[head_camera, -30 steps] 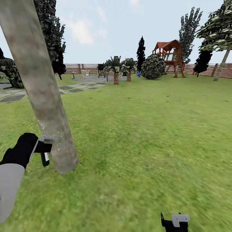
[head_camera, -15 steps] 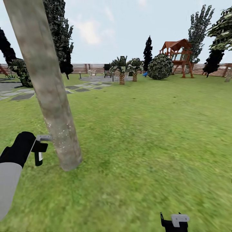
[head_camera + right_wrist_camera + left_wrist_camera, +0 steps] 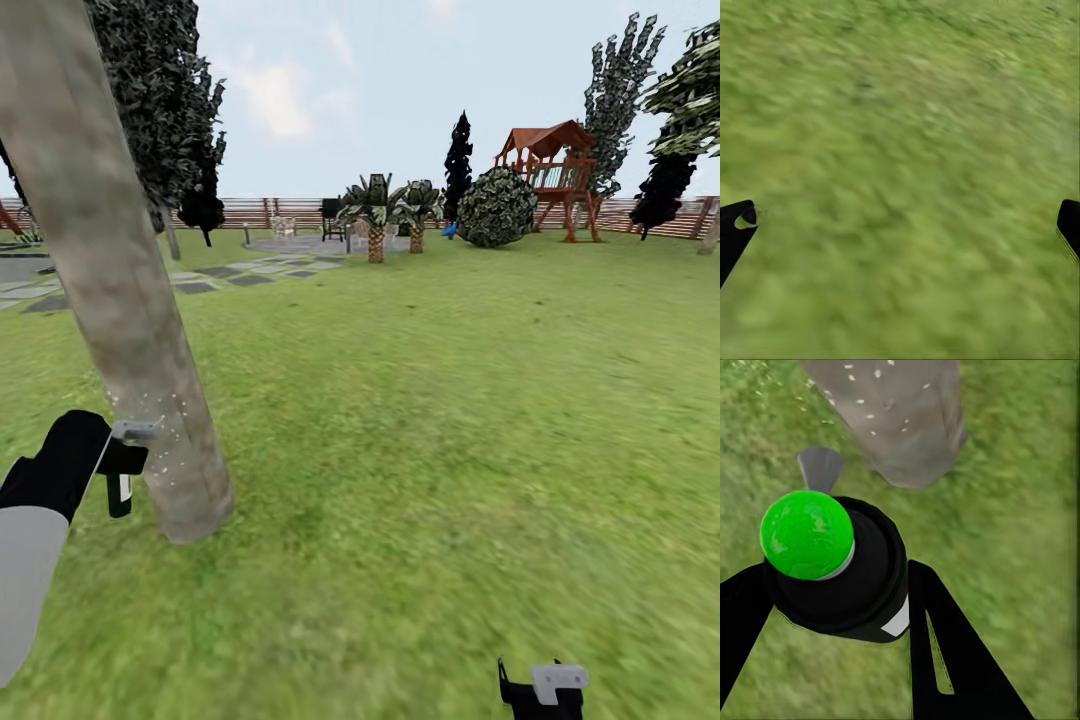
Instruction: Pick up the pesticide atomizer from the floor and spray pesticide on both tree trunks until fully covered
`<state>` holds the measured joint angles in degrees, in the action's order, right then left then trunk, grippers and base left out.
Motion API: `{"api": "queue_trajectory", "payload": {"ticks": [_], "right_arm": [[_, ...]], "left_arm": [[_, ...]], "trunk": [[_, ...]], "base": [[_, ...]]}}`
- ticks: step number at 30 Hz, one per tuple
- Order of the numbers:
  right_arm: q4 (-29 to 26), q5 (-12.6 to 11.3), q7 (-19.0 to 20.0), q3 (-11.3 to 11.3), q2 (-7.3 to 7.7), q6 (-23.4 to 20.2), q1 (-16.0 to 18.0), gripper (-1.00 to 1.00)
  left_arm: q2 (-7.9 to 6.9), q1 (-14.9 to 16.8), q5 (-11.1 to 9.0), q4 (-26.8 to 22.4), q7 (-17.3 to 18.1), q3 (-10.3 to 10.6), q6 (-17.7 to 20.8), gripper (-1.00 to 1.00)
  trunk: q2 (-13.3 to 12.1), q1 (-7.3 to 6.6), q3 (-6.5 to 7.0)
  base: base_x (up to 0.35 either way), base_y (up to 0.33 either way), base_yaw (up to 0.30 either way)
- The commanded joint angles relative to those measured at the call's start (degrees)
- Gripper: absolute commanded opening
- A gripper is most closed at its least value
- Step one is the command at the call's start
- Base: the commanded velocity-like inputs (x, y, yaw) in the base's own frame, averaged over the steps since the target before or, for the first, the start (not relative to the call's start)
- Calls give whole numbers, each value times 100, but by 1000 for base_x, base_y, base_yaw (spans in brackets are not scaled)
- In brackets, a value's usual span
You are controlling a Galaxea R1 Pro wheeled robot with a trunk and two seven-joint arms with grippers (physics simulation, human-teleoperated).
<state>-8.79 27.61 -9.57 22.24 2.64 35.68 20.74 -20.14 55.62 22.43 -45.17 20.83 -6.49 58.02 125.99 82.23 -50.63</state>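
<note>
Your left gripper [image 3: 832,607] clamps the pesticide atomizer [image 3: 832,566] just beside the tree trunk [image 3: 120,300], nozzle aimed at its base so droplets land there; your right gripper [image 3: 900,225] hangs spread over grass.

A wide green lawn [image 3: 450,400] runs back to a brown horizontal-slat wooden fence [image 3: 260,212] under a pale blue sky with thin white clouds [image 3: 270,95]. Grey stepping stones [image 3: 235,272] cross the grass at the left toward a stone patio, with two short palms [image 3: 378,212] just beyond them. Further right stand a round leafy bush [image 3: 498,207], a red-brown wooden play tower [image 3: 555,175] and narrow near-black cypresses [image 3: 459,155].
</note>
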Motion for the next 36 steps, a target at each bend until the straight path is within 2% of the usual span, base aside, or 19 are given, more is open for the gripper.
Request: {"api": "queue_trajectory", "payload": {"ticks": [1, 26, 32, 36], "right_arm": [[0, 3, 0, 0, 0, 0, 0, 100], [0, 7, 1, 0, 0, 0, 0, 100], [0, 7, 2, 0, 0, 0, 0, 100], [0, 7, 1, 0, 0, 0, 0, 100]], "left_arm": [[-1, -3, 7, 0, 0, -1, -1, -100], [-19, -34, 16, 0, -14, -19, -27, -100], [-66, -27, 16, 0, -24, -32, -20, -100], [-86, -35, 16, 0, -40, -183, -36, -100]], "trunk": [[0, 0, 0], [0, 0, 0], [0, 0, 0], [0, 0, 0]], "base": [[220, -191, 0], [99, -261, 1], [91, -264, 224], [24, -267, 277]]}}
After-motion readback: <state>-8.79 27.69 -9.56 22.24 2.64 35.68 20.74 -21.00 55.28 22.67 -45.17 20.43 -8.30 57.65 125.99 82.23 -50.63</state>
